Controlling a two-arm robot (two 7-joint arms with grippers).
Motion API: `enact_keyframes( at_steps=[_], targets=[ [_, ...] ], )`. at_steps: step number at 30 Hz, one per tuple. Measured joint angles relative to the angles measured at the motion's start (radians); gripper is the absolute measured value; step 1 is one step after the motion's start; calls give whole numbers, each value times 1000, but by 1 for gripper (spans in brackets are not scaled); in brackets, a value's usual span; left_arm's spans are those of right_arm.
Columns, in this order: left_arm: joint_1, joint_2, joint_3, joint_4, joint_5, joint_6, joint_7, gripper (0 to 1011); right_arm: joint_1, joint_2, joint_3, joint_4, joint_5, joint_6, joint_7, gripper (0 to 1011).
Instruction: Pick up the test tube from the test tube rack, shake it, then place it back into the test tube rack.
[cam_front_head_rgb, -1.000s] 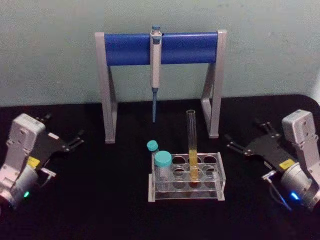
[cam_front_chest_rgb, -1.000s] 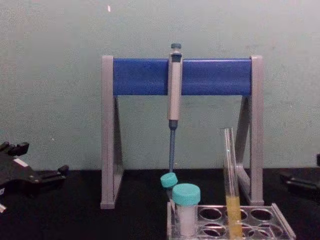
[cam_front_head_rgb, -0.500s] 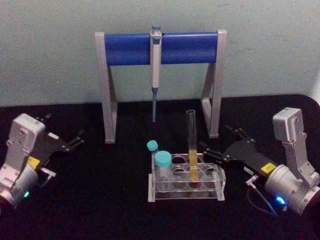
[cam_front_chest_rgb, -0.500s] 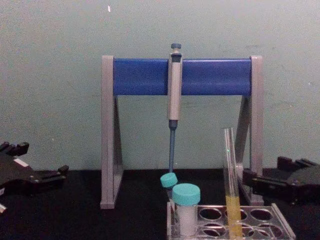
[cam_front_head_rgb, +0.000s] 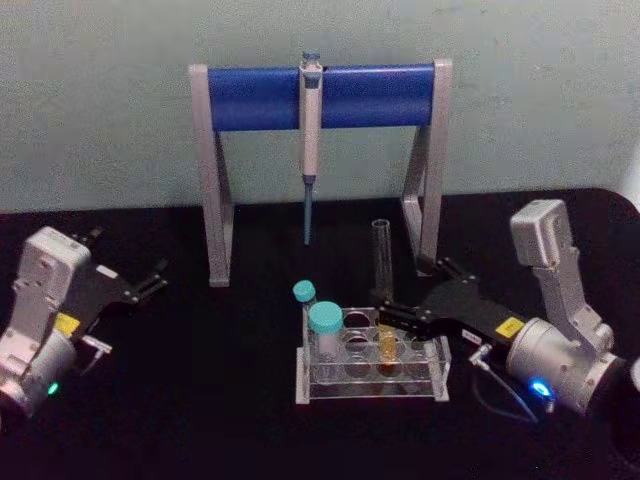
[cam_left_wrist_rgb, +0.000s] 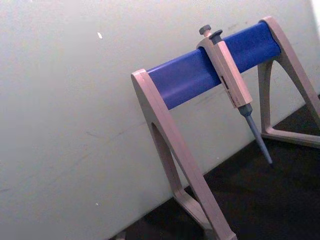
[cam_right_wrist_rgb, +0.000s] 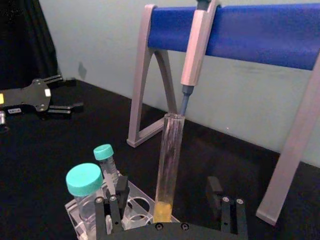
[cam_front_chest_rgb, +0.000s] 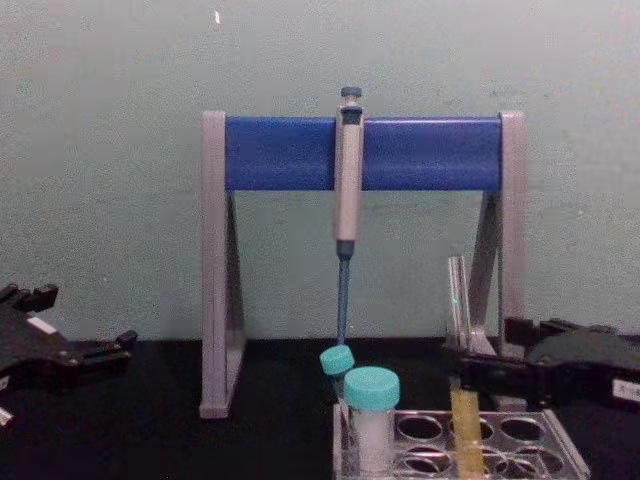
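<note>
The test tube (cam_front_head_rgb: 381, 255) stands upright in the test tube rack (cam_front_head_rgb: 400, 386), toward its right side, with the right gripper (cam_right_wrist_rgb: 167, 184) in from the right, fingers apart on either side of the glass, while the left gripper (cam_front_head_rgb: 150, 280) lies parked, fingers spread, far left.
</note>
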Motion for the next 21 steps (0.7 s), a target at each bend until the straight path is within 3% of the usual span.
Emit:
enact_keyframes(
  at_steps=[12, 21],
  targets=[
    [0, 0, 0, 0, 0, 0, 0, 1010, 99, -55, -25, 98, -33, 50, 45, 1000],
    [0, 0, 0, 0, 0, 0, 0, 1010, 123, -69, -32, 126, -47, 54, 54, 1000]
  ],
)
